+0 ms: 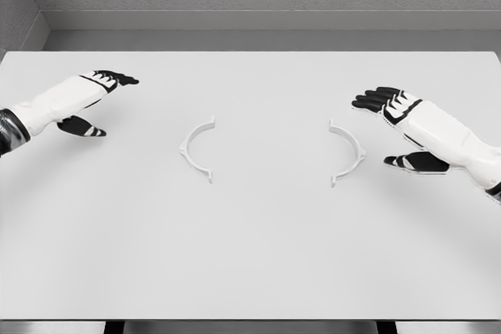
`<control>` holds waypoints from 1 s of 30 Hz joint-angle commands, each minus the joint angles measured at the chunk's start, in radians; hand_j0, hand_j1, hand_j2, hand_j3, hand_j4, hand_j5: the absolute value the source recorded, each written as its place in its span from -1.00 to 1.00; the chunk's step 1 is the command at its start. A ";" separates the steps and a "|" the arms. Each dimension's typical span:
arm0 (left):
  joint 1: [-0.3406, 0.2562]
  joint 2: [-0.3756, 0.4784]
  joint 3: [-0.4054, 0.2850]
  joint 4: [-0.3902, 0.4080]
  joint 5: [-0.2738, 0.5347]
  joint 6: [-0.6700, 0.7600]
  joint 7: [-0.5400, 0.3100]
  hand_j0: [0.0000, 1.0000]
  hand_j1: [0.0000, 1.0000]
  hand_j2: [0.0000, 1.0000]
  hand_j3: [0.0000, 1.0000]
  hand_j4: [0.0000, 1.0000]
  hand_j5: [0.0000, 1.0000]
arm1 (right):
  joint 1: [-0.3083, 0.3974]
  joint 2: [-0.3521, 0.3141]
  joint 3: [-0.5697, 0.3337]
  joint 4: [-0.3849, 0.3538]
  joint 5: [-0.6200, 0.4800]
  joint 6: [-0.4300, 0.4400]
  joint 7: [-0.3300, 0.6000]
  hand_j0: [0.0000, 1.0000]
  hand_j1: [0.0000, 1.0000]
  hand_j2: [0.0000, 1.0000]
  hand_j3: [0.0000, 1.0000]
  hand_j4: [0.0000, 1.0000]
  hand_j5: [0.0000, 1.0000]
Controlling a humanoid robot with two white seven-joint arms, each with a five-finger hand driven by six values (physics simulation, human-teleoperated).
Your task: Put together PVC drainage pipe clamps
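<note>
White left robot hand (pixel 92 91) and right robot hand (pixel 395 115) hover spread wide, holding nothing, flanking two clamp halves (pixel 198 149).

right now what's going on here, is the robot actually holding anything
Nothing is held yet. Two white half-ring clamp pieces lie apart on the white table, the left clamp half and the right clamp half, their open sides facing each other. The left hand hovers at the left edge and the right hand at the right, both open, neither touching a piece.
</note>
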 commanded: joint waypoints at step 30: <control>-0.018 -0.108 -0.081 -0.047 -0.004 0.001 0.001 1.00 1.00 1.00 1.00 1.00 1.00 | -0.164 0.144 0.114 0.265 0.445 0.001 -0.005 1.00 1.00 1.00 1.00 1.00 1.00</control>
